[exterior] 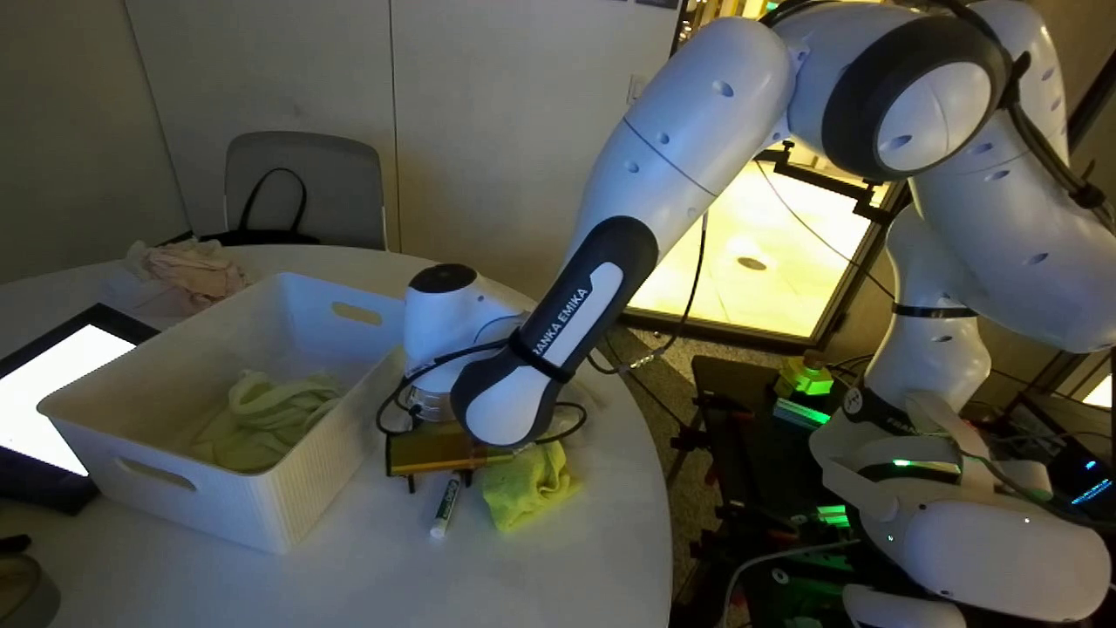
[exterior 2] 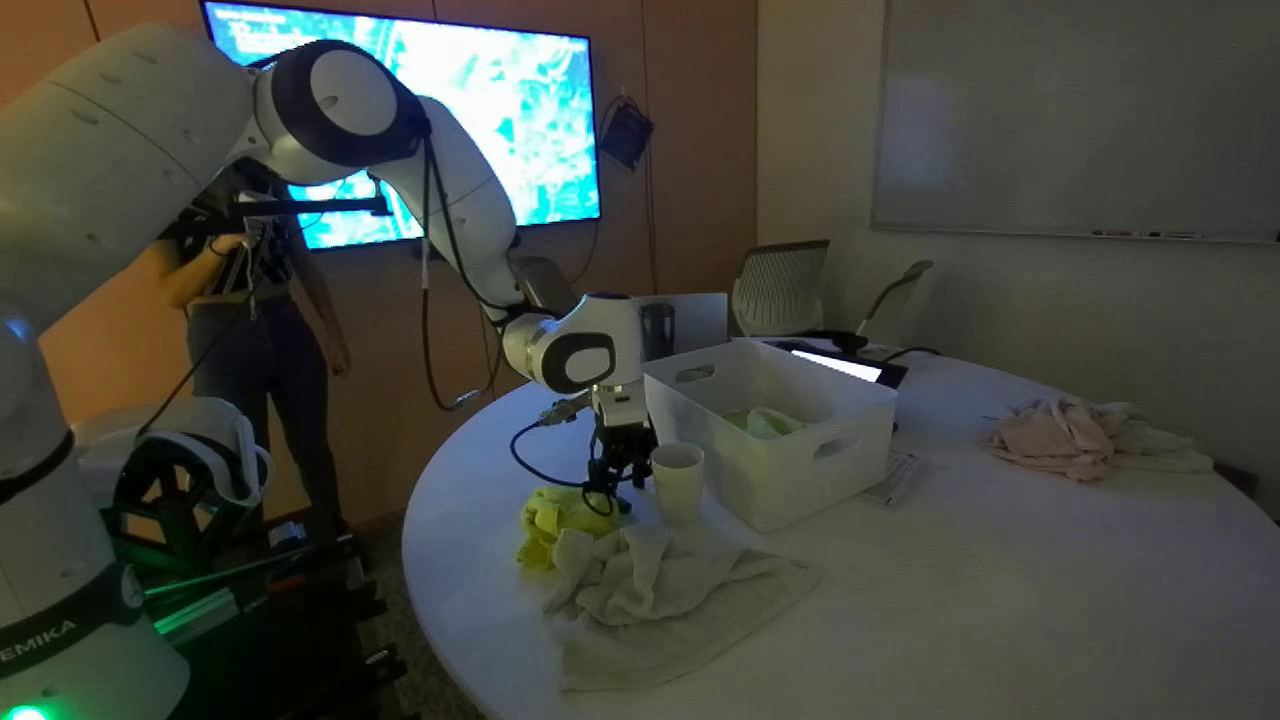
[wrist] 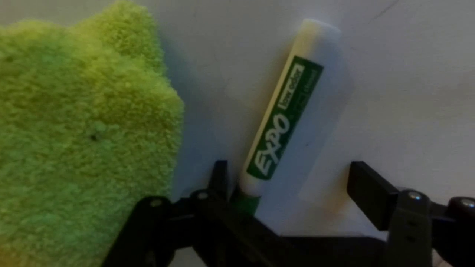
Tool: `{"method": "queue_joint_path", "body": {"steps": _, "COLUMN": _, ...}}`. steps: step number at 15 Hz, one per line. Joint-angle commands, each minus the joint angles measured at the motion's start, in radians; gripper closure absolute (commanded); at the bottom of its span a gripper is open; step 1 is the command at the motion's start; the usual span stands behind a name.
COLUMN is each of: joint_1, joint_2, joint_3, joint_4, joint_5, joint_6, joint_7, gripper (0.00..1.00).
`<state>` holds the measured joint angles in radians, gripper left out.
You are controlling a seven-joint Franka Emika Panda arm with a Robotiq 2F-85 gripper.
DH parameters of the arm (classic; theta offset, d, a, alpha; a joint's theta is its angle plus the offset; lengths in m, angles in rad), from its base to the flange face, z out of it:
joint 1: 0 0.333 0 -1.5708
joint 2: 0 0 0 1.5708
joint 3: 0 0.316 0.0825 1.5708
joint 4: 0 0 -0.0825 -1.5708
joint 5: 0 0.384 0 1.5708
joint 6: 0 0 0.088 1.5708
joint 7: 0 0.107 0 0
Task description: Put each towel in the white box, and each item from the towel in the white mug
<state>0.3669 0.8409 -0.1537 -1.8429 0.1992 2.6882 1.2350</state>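
In an exterior view, the white box (exterior: 227, 501) stands at ten o'clock from the marker (exterior: 446, 504), a pale towel (exterior: 279, 414) rumpled inside it; the yellow-green towel (exterior: 527, 493) lies at three o'clock from the marker.

In an exterior view, the gripper (exterior 2: 622, 488) points down, the white mug (exterior 2: 678, 485) upright at its three o'clock, a grey cloth (exterior 2: 680, 610) at its five.

In the wrist view, the jaws stand well apart, the marker's green end showing between them, just beside one of them; whether they touch is hard to tell. The marker's white end points to one o'clock.
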Motion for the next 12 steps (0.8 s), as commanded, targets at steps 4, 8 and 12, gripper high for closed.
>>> {"method": "queue_joint_path", "body": {"steps": 4, "joint_1": -0.011, "joint_2": 0.002, "joint_3": 0.013, "joint_4": 0.046, "joint_5": -0.04, "joint_6": -0.074, "joint_7": 0.029, "gripper": 0.71}}
{"method": "queue_joint_path", "body": {"steps": 8, "joint_1": -0.012, "joint_2": 0.002, "joint_3": 0.021, "joint_4": 0.069, "joint_5": -0.061, "joint_6": -0.129, "joint_7": 0.025, "gripper": 0.92}}
{"method": "queue_joint_path", "body": {"steps": 12, "joint_1": -0.017, "joint_2": -0.001, "joint_3": 0.026, "joint_4": 0.077, "joint_5": -0.088, "joint_6": -0.158, "joint_7": 0.011, "gripper": 0.93}}
